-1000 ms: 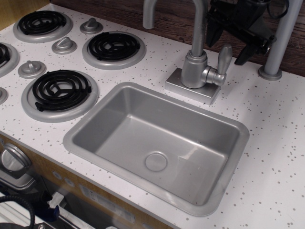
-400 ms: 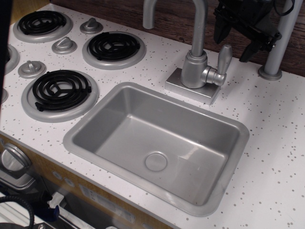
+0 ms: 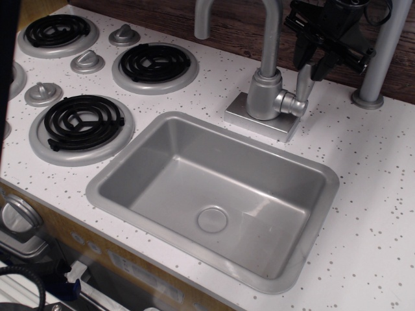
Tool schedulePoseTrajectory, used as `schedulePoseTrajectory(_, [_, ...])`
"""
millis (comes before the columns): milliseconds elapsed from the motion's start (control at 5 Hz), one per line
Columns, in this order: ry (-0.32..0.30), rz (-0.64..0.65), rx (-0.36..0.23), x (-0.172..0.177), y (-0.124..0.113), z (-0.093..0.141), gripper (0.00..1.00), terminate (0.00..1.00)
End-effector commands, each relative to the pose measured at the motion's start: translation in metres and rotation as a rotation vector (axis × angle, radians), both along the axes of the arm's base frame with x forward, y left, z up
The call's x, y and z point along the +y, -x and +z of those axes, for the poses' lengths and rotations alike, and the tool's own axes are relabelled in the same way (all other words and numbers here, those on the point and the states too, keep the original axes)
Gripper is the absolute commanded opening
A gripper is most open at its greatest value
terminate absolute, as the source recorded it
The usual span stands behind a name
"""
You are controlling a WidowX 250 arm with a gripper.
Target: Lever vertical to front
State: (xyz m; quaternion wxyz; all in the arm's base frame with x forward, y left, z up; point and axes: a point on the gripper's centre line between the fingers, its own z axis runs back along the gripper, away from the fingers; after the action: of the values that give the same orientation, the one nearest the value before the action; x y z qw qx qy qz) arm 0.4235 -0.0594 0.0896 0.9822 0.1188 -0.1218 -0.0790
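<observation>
- The lever [image 3: 302,84] stands upright on a short stub at the right side of the faucet body [image 3: 264,96], its paddle pointing up.
- The black gripper [image 3: 311,61] hangs over the top of the lever, with one finger on each side of the paddle's tip; the fingers are spread, and whether they touch the paddle cannot be told.
- The faucet sits on a square silver base [image 3: 262,121] behind the grey sink [image 3: 117,188], on the speckled white counter [image 3: 376,168].
- The curved spout [image 3: 224,10] rises above the faucet body.
- Black coil burners [image 3: 81,121] and grey cone knobs [image 3: 87,61] lie to the left.
- A grey post [image 3: 379,58] stands at the right rear.
</observation>
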Motion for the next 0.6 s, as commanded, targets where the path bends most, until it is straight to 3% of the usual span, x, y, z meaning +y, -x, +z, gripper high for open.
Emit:
schedulePoseTrajectory(0, [-0.003,0.075,0.032,0.002,0.019,0.017,0.0,0.0])
schedulePoseTrajectory(400, [0.043,0.102,0.036,0.005,0.029,0.001,0.0,0.0])
